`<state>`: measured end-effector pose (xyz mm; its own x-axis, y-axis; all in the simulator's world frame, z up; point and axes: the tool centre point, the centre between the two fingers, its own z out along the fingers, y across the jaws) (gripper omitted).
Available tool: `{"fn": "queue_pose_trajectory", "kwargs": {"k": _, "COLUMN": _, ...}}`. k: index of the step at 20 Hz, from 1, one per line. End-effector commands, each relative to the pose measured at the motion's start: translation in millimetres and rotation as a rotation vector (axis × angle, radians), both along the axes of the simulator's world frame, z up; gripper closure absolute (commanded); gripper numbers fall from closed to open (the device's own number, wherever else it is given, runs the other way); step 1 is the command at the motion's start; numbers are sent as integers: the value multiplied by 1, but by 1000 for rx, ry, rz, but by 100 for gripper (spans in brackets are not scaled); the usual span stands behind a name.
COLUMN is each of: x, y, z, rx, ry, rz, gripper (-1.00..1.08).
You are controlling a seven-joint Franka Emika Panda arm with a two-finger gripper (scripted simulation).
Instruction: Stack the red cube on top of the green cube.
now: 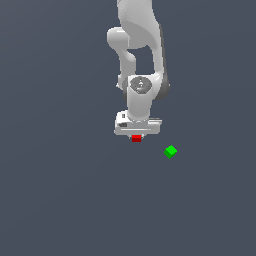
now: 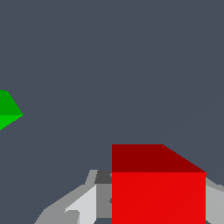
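Observation:
The red cube (image 1: 136,138) sits directly under my white gripper (image 1: 136,136), just showing below the hand in the exterior view. In the wrist view the red cube (image 2: 158,188) fills the space between my gripper (image 2: 157,205) fingers, and a grey finger (image 2: 85,205) lies against each side of it. The gripper is shut on the red cube. The green cube (image 1: 170,151) rests on the grey floor, a short way to the exterior view's right of the red cube and slightly nearer the camera. It also shows at the edge of the wrist view (image 2: 6,111), partly cut off.
The white arm (image 1: 140,60) rises from the gripper toward the top of the exterior view. The plain dark grey floor (image 1: 60,190) surrounds both cubes, and no other objects show.

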<state>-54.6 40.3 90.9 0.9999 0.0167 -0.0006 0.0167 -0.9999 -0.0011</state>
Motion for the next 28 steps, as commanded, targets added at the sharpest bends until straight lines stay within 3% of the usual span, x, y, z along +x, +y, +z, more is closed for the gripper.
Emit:
{"fn": "queue_pose_trajectory", "kwargs": {"k": 1, "x": 7, "y": 32, "z": -6, "rx": 0, "ry": -1, "rz": -1, "gripper": 108}}
{"fn": "queue_pose_trajectory", "kwargs": {"k": 7, "x": 23, "y": 101, "z": -18, "rx": 0, "ry": -1, "rz": -1, "gripper": 108}}
{"fn": "queue_pose_trajectory", "kwargs": {"k": 12, "x": 33, "y": 140, "z": -25, "rx": 0, "ry": -1, "rz": -1, "gripper": 108}}
{"fn": "queue_pose_trajectory", "kwargs": {"k": 23, "x": 43, "y": 171, "z": -31, "rx": -1, "ry": -1, "rz": -1, "gripper": 108}}
{"fn": "queue_pose_trajectory", "kwargs": {"k": 24, "x": 43, "y": 171, "z": -31, "rx": -1, "ry": -1, "rz": -1, "gripper": -92}}
{"fn": "queue_pose_trajectory", "kwargs": {"k": 28, "x": 43, "y": 171, "z": -31, "rx": -1, "ry": -1, "rz": -1, "gripper": -92}}
